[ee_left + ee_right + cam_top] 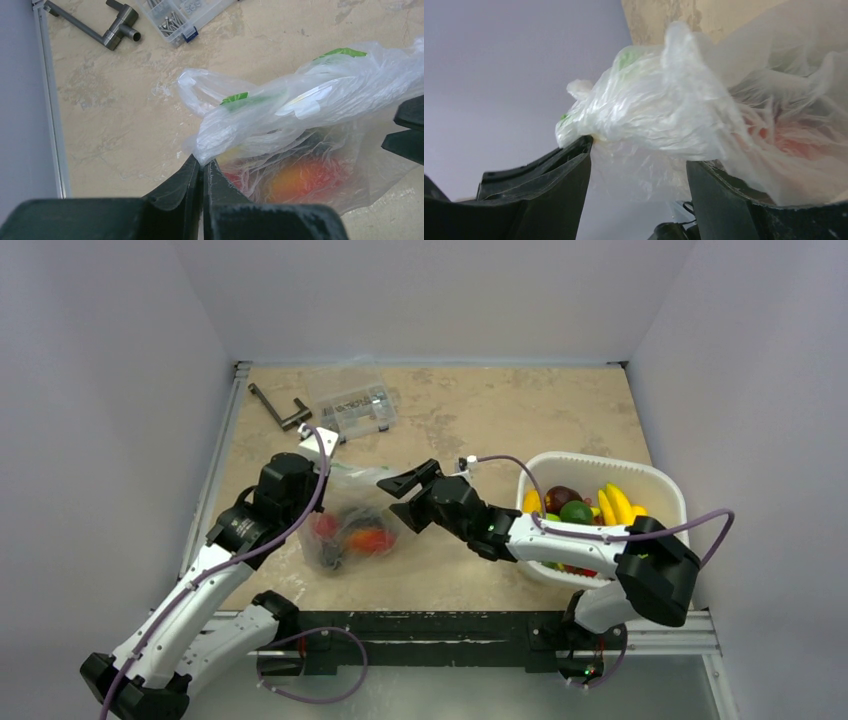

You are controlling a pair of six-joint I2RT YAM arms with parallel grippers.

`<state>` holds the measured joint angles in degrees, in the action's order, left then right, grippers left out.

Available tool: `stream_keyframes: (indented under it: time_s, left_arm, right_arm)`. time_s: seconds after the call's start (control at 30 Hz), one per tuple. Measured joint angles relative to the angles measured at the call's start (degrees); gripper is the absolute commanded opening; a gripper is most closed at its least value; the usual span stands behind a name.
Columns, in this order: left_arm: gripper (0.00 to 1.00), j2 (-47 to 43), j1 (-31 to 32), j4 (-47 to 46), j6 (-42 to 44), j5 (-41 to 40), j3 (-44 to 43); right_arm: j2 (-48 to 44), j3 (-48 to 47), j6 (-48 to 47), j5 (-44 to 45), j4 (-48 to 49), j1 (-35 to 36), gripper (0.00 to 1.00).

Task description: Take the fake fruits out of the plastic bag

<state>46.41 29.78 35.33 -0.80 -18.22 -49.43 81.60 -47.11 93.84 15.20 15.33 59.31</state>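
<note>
Two fingers of the left gripper (202, 167) pinch shut on a fold of the clear, crinkly, leaf-printed plastic bag (300, 100). The jaws of the right gripper (640, 155) stand wide apart around bunched film. Glossy red-orange fake fruits (300, 180) lie inside the bag, on the tan marbled tabletop (115, 125).

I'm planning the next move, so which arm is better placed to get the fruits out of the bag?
Right, likely. The right gripper is open at the plastic bag, film between its jaws, close to the fake fruits. The left gripper is shut on the bag's edge, so it is not free.
</note>
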Motion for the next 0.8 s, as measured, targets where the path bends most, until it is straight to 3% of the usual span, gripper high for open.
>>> stream_keyframes:
  time_s: [0.2, 0.6, 0.8]
  left_arm:
    - [0.0, -0.2, 0.0, 0.0, 0.0, 0.2, 0.0]
    - [0.0, -0.3, 0.0, 0.0, 0.0, 0.9, 0.0]
    - [0.0, -0.3, 0.0, 0.0, 0.0, 1.2, 0.0]
  right_arm:
    - [3.0, -0.2, 5.3, 2.5, 0.0, 0.0, 0.59]
    - [5.9, -5.2, 7.6, 6.3, -0.4, 0.0, 0.57]
    - [9.6, -9.2, 8.4, 7.2, -0.3, -0.1, 0.44]
